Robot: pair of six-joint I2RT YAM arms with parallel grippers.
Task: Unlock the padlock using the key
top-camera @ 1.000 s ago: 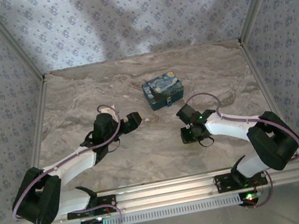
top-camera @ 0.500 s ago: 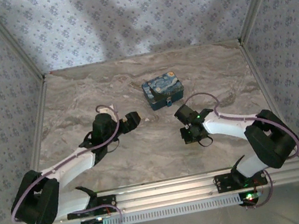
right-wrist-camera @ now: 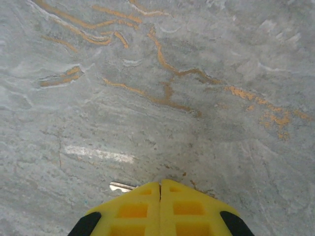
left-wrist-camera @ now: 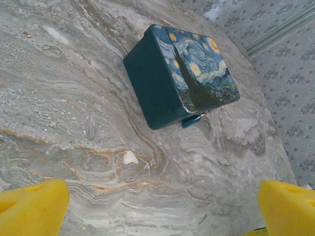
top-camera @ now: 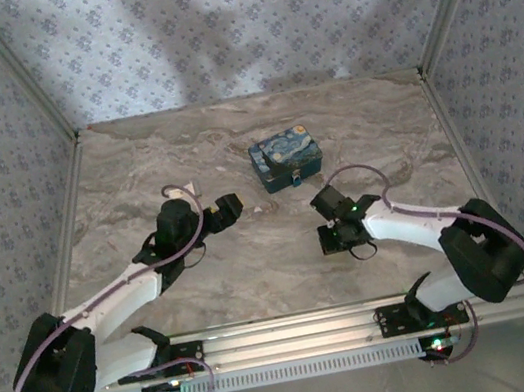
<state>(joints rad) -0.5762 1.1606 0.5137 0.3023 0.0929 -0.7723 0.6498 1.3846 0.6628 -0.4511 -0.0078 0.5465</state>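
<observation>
step: picking up the key | right gripper (right-wrist-camera: 160, 187): pads pressed together down on the table (right-wrist-camera: 206, 64), pale sliver that's prob the key (right-wrist-camera: 119, 186) pokes out beside them, can't tell if it's caught | left gripper (left-wrist-camera: 160, 209): spread wide, empty | padlock (left-wrist-camera: 191, 121): on the box (left-wrist-camera: 162, 93) front, well apart from the key | tip: lift slow, check the key comes along

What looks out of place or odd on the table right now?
Nothing is spilled or broken. The box sits askew on the table, a white fleck lies near it, and a thin metal tip, maybe the key, pokes sideways from under the shut right gripper.
</observation>
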